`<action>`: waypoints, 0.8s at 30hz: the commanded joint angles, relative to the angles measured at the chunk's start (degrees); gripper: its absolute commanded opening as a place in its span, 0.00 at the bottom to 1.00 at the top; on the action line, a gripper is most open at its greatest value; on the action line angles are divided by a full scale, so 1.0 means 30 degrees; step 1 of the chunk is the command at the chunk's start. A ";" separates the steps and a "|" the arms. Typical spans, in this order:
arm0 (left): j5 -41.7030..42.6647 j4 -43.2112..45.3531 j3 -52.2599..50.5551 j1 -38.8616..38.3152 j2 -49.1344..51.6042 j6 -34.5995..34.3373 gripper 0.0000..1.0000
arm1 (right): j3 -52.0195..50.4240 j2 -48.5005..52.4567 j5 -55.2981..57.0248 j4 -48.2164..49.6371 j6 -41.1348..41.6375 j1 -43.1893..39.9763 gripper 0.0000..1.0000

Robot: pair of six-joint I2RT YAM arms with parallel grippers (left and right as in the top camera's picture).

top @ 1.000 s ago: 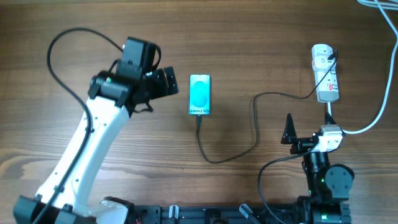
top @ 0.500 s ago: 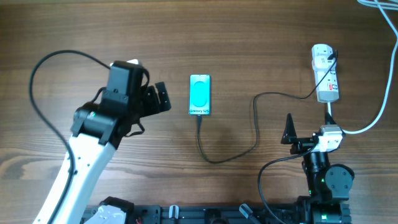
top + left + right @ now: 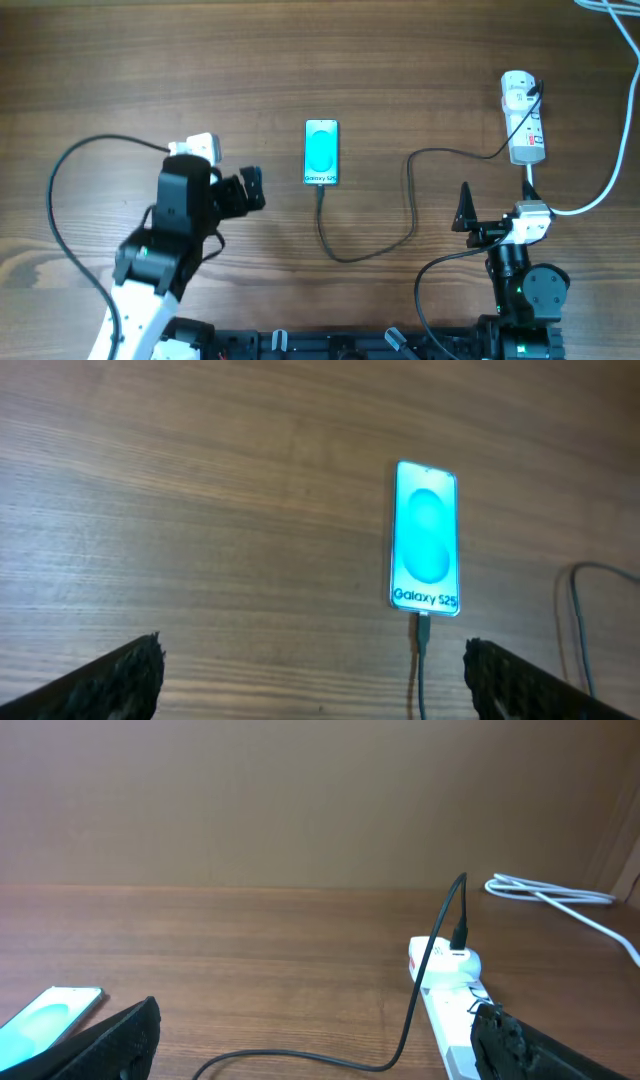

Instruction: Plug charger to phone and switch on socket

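Note:
The phone lies flat mid-table with its cyan screen up; it also shows in the left wrist view. The charger is a thin black cable. Its tip meets the phone's near short edge, and its black plug sits in the white socket at the far right. My left gripper stands open and empty, left of the phone and a little nearer than it. My right gripper is open too, high above the table near the socket's near end, touching nothing.
A thick white cord runs from the socket along the right edge, and its loops lie on the far side. The charger cable curls in a loop between phone and right arm. Black base hardware lines the front edge.
My left arm has drawn back from beside the phone, down and to the left, its gripper still open. Phone, cable, socket and right arm have not moved.

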 commanded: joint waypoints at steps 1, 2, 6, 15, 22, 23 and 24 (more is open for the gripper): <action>0.0568 0.1370 -0.1931 0.0109 -0.1865 0.0918 1.00 | -0.0029 -0.0240 0.0248 0.0058 -0.0335 -0.0044 1.00; 0.0576 0.1698 -0.2280 0.0146 -0.2149 0.0962 1.00 | -0.0029 -0.0240 0.0248 0.0058 -0.0328 -0.0044 1.00; 0.0590 0.3453 -0.4211 0.0510 -0.3650 0.1064 1.00 | -0.0029 -0.0240 0.0248 0.0058 -0.0328 -0.0044 1.00; 0.1086 0.5493 -0.7599 0.0576 -0.7672 0.2259 1.00 | -0.0029 -0.0240 0.0240 0.0058 -0.0328 -0.0044 1.00; 0.1093 0.6907 -0.9187 0.0801 -1.0382 0.2302 1.00 | -0.0029 -0.0240 0.0240 0.0058 -0.0321 -0.0044 1.00; 0.1093 0.6921 -0.9340 0.0947 -1.0520 0.2302 1.00 | -0.0029 -0.0240 0.0240 0.0058 -0.0328 -0.0044 1.00; 0.1093 0.6914 -0.9464 0.1107 -1.0644 0.2302 1.00 | -0.0029 -0.0240 0.0248 0.0058 -0.0328 -0.0044 1.00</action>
